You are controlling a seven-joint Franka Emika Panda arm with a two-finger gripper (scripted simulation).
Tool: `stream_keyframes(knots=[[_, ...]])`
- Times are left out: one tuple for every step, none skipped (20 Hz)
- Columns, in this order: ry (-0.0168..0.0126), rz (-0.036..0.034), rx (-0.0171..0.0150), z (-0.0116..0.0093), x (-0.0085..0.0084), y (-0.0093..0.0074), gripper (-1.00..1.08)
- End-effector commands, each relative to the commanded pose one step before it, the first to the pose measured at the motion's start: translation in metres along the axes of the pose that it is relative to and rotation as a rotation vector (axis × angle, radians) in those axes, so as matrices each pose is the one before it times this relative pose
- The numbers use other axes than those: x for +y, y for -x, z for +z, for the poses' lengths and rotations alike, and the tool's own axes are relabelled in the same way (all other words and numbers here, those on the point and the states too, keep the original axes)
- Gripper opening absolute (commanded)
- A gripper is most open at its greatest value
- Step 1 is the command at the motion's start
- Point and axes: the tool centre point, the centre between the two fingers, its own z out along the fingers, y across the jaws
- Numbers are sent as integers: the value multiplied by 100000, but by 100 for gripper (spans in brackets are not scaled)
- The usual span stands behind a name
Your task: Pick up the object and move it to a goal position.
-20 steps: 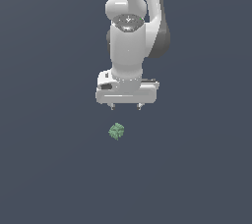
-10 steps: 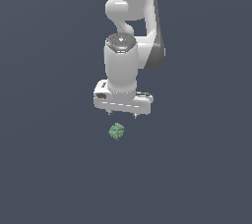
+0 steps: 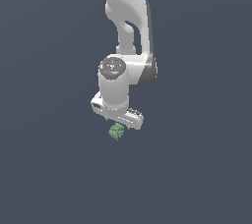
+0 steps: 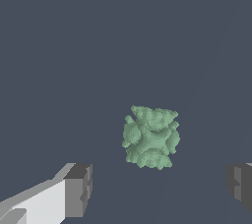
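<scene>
Green and mottled, the object (image 3: 116,131) sits on the dark ground in the exterior view, showing just under the lower edge of the white gripper (image 3: 118,123). A second ago we saw a clear gap between the hand and this lump; half a second ago the gap had narrowed; now the hand has dropped so far that its body overlaps the top of the lump in this view. The wrist has also turned, so the finger bar runs slantwise across the picture instead of level. From here we cannot make out the fingertips themselves.

In the wrist view the object (image 4: 150,137) fills the middle ground, jagged and roughly cube-shaped, lying free on the floor. The gripper (image 4: 160,186) stands spread wide: one dark fingertip (image 4: 78,190) shows on one side and the other at the far edge, both well apart from the lump and touching nothing. The lump lies a little beyond the line between them.

We judge the approach nearly complete: the descent has brought us almost over the piece, and a little more lowering and centring should precede any closing.
</scene>
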Motion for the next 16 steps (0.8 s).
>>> stream_keyframes(knots=[[251,4893,-742,1008,314,-219,100],[100,1481,-246,323,103,-64,100],[92,1306,-215,285,90,-57,100],[83,1130,-185,247,78,-50,100],[72,957,-155,210,66,-43,100],[60,782,-126,172,54,-35,100],[48,608,-97,133,42,-27,100],[35,435,-69,96,30,-20,100],[21,259,-41,57,17,-11,100],[7,83,-13,19,4,-3,100],[9,-521,10,-68,-2,38,100],[0,0,0,42,-2,2,100],[0,0,0,126,-7,5,100],[-1,49,-1,210,18,-5,100],[0,0,0,292,-15,14,100],[-1,69,-2,375,22,-2,100]])
